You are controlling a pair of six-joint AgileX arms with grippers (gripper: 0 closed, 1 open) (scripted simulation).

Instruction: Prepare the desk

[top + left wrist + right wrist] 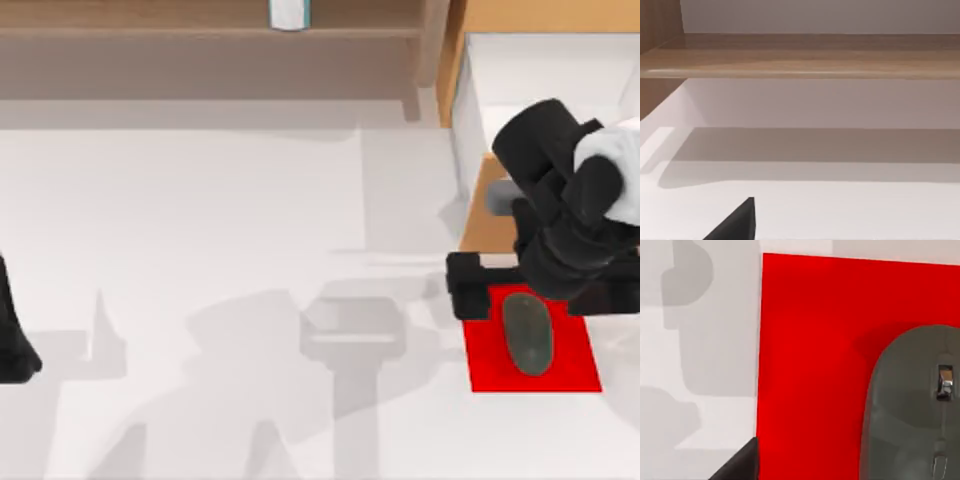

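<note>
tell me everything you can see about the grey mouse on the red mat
The mouse is a dark grey, smooth, oval computer mouse, matte like plastic. The right wrist view shows a small silvery scroll wheel in a slot along its midline. It lies flat, top up, on the red mat, which sits on the white desk at the right side, in front of the open drawer. Only the mat touches it. The right gripper hangs above the mat's far edge.

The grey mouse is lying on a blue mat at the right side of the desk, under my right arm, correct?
Not quite: the mat is red, not blue. The top view shows the grey mouse lying on it at the right side of the desk, just below the right arm, and the right wrist view shows the same red.
</note>
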